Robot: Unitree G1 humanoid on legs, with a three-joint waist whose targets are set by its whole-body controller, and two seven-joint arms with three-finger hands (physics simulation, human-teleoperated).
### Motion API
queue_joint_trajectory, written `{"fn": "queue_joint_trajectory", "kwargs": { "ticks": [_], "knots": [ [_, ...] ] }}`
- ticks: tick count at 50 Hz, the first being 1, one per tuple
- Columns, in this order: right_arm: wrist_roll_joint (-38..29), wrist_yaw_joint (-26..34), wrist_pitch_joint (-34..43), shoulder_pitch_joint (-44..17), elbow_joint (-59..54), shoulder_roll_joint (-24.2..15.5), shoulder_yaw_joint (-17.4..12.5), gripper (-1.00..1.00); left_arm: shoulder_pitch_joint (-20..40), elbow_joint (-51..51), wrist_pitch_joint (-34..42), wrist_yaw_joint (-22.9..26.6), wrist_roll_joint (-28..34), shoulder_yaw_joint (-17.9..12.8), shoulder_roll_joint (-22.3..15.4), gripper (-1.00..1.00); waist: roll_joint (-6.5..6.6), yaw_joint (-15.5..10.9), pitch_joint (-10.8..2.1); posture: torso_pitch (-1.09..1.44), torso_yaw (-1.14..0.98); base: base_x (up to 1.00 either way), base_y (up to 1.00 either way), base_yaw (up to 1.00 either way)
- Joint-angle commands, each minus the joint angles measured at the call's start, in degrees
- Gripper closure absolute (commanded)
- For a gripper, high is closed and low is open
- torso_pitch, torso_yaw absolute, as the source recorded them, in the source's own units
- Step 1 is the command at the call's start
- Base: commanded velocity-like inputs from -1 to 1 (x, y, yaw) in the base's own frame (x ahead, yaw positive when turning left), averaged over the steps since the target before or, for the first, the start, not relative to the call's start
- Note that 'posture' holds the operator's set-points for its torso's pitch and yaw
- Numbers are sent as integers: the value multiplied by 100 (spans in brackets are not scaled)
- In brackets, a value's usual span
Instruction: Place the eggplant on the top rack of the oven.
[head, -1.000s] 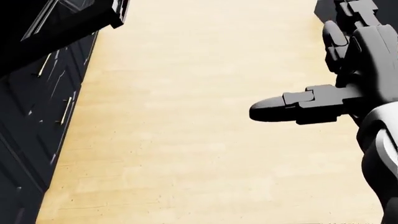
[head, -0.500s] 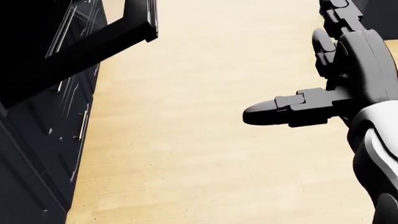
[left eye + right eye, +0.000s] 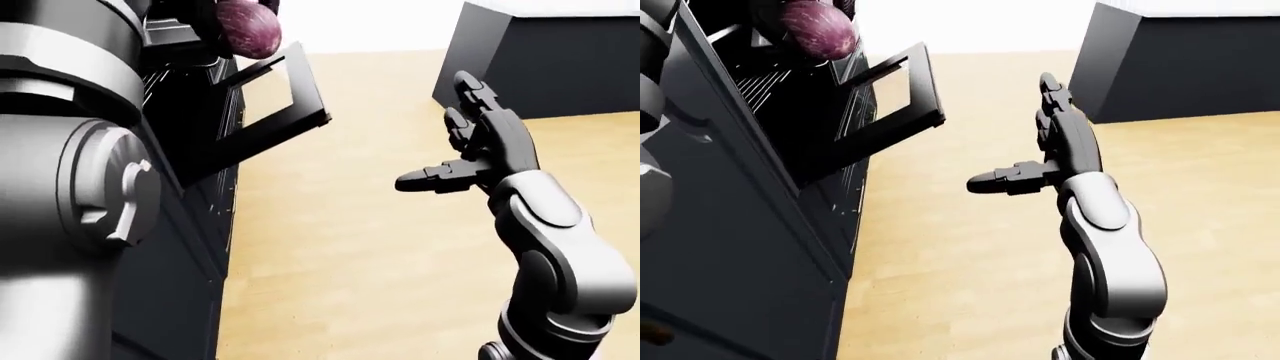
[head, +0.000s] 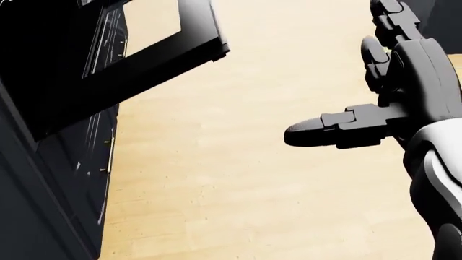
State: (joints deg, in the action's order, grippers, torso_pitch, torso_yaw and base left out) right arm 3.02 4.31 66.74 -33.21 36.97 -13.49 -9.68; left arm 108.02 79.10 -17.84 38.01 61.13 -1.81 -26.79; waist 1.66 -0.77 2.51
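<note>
The view has swung toward the open oven door [image 4: 144, 70], right hand [image 3: 1035, 161] splayed empty, left hand [image 3: 775, 19] apparently clutching the smooth, firm, light-looking eggplant [image 3: 815, 34] at mid-body by the oven's mouth.

One eggplant [image 3: 818, 36], one open oven door [image 3: 885, 101], one dark cabinet block [image 3: 1180, 64], and two visible robot hands [image 3: 1040, 161].
</note>
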Motion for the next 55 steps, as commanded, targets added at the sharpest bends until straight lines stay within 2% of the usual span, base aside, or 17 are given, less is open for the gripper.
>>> {"fn": "queue_joint_trajectory", "kwargs": {
  "ticks": [1, 10, 12, 14, 15, 17, 25, 28, 29, 31, 39, 41, 43, 44, 48, 52, 55],
  "knots": [
    [-65, -62, -388, -59, 114, -33, -93, -100, 292, -314, -67, -134, -96, -57, -18, 100, 36, 33, -144, 0, 0, 16, 0, 0],
    [-28, -85, -461, -63, 69, -29, -56, -100, 274, -315, -73, -135, -93, -66, 3, 100, -364, -19, -48, 0, 0, 23, 0, 0],
    [-28, -95, -463, -52, 84, -22, -49, -100, 264, -318, -75, -129, -94, -65, 1, 100, -529, -56, -59, 0, 0, 27, 0, 0],
    [-26, -100, -505, -18, 77, -7, -46, -100, 264, -319, -74, -125, -97, -67, 1, 100, -855, -74, -160, 0, 0, 28, 0, 0],
    [-24, -106, -486, -28, 83, -4, -45, -100, 267, -319, -73, -123, -94, -65, 1, 100, -618, -47, -117, 0, 0, 28, 0, 0],
    [-18, -103, -513, -12, 68, -3, -50, -100, 269, -318, -74, -129, -94, -65, -1, 100, -678, -69, -104, 0, 0, 27, 0, 0],
    [-10, -123, -452, -48, 98, -16, -47, -100, 282, -316, -80, -119, -89, -64, -15, 100, -227, 31, -68, 0, 0, 27, 0, 0],
    [-10, -123, -453, -44, 100, -25, -43, -100, 290, -316, -81, -117, -90, -68, -19, 100, 158, 106, -170, 0, 0, 27, 0, 0],
    [-13, -125, -465, -24, 100, -21, -36, -100, 285, -315, -84, -124, -88, -67, -21, 100, 11, 81, -153, 0, 0, 26, 0, 0],
    [-12, -121, -428, -38, 118, -33, -41, -100, 279, -314, -87, -121, -85, -65, -24, 100, 196, 95, -84, 0, 0, 25, 0, 0],
    [-15, -107, -352, -136, 109, -71, -33, -100, 263, -311, -71, -123, -86, -71, -16, 100, -172, 35, -48, 0, 0, 24, 0, 0],
    [-16, -104, -384, -126, 86, -64, -30, -100, 260, -311, -71, -119, -86, -71, -15, 100, -346, 7, -61, 0, 0, 20, 0, 0],
    [-10, -95, -323, -185, 101, -79, -39, -100, 274, -312, -65, -124, -90, -76, -17, 100, -652, -35, -192, 0, 0, 16, 0, 0],
    [-10, -94, -337, -180, 93, -77, -40, -100, 268, -312, -65, -120, -87, -72, -18, 100, -643, -76, -275, 0, 0, 16, 0, 0],
    [-18, -108, -362, -175, 52, -68, -49, -100, 300, -314, -61, -104, -83, -70, -33, 100, -590, -13, -58, 0, 0, 10, 0, 0],
    [-33, -95, -157, -535, -86, -225, -65, -100, 313, -316, -59, -98, -77, -68, -39, 100, -540, 0, 46, 0, 0, 0, 0, 0],
    [-48, -26, -4, -1027, -382, -452, -75, -100, 357, -315, -52, -80, -75, -71, -47, 100, -385, 57, 47, 0, 0, 0, 0, 0]
  ]
}}
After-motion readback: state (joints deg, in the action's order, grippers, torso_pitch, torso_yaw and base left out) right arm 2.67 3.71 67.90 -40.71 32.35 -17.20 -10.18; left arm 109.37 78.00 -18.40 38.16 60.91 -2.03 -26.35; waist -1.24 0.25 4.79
